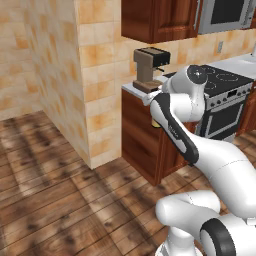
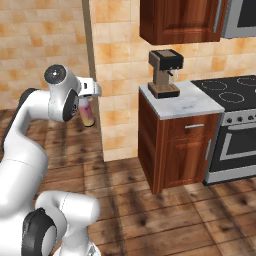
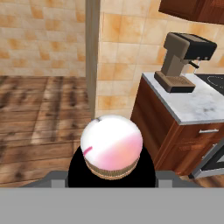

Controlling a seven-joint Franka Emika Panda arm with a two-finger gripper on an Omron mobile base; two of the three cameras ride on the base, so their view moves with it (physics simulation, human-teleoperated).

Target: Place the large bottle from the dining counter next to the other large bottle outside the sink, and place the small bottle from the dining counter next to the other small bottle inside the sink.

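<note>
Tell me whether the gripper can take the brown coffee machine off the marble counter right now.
Probably not: the gripper is already holding the pink-to-orange large bottle, so its jaws are occupied, and the coffee machine stands apart from it on the marble counter.

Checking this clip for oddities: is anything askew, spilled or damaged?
Nothing spilled or broken. The gripper carries the large bottle in mid-air over the wooden floor. The coffee machine stands upright on the marble worktop beside the stove.
</note>
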